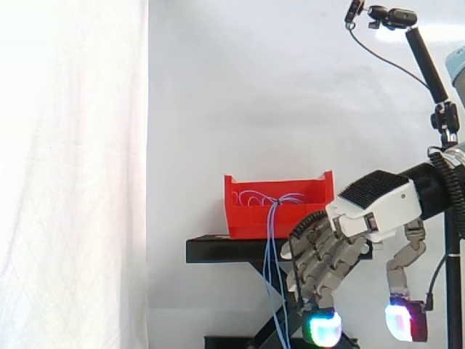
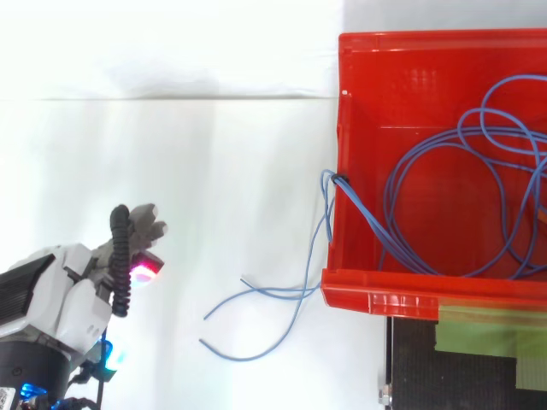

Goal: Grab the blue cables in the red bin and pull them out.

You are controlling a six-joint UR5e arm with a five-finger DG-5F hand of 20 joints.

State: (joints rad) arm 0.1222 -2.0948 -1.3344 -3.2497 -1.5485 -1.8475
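Side view, red bin (image 1: 251,222): higher than the hand, ahead of it.
Hand (image 1: 370,211): open, fingers (image 1: 320,276) pointing down, I see nothing held.
Blue cables (image 1: 269,240): mostly in the bin, with strands hanging just beside the hand. Step is approach; next, I think, I must close on them.

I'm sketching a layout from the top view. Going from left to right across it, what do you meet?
hand → loose ends of the blue cables, hanging out over the bin's wall → red bin, with the rest of the cables coiled inside.
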